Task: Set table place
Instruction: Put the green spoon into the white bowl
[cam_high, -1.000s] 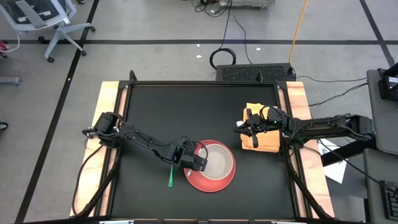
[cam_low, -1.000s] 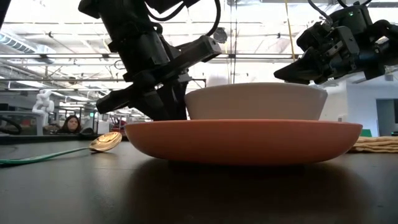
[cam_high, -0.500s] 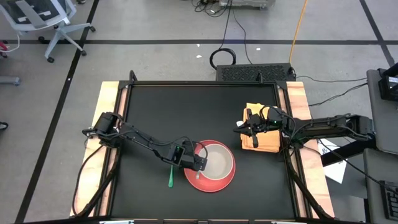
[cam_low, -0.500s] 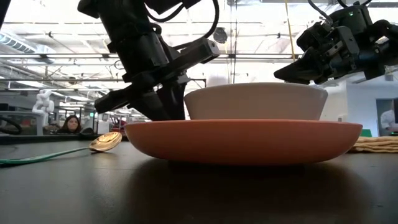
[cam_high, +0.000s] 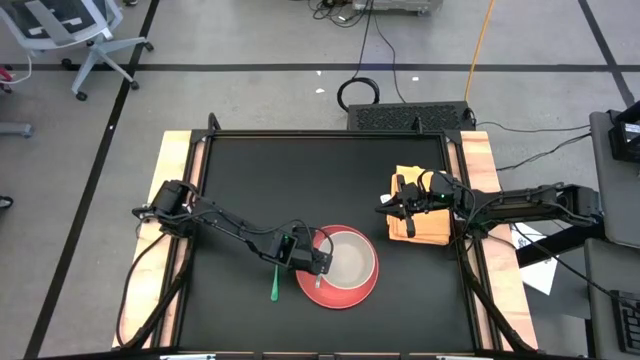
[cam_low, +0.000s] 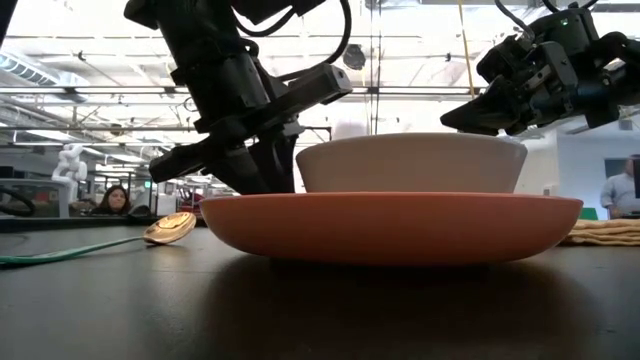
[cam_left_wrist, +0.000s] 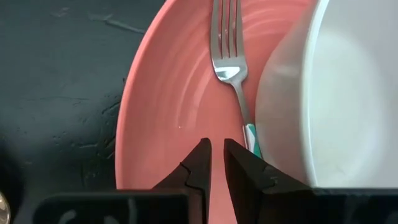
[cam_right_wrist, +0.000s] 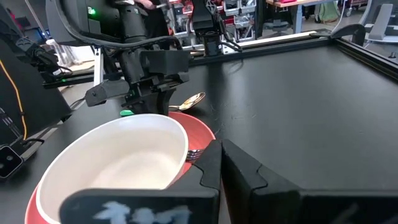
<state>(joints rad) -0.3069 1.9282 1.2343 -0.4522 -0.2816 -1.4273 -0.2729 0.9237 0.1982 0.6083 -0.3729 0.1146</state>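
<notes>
A red plate (cam_high: 340, 285) lies on the black table (cam_high: 300, 180) with a white bowl (cam_high: 352, 258) on it. A fork (cam_left_wrist: 227, 56) with a teal handle (cam_left_wrist: 250, 135) lies on the plate between the bowl and the plate's left rim, tines toward the far edge. My left gripper (cam_left_wrist: 216, 155) is slightly open, low over the plate's left rim (cam_high: 318, 262). My right gripper (cam_right_wrist: 221, 152) is shut, raised above a yellow napkin (cam_high: 425, 225) at the table's right. My left gripper has one finger (cam_left_wrist: 239, 158) in front of the fork's teal handle end, which does not lie between the two fingers. That finger hides the end of the handle, so I cannot tell whether it touches the fork.
A spoon with a gold bowl and a green handle (cam_high: 275, 285) lies on the table left of the plate; it also shows in the low view (cam_low: 170, 228). Wooden strips (cam_high: 175, 200) run along the table's left and right sides. People show in the room beyond.
</notes>
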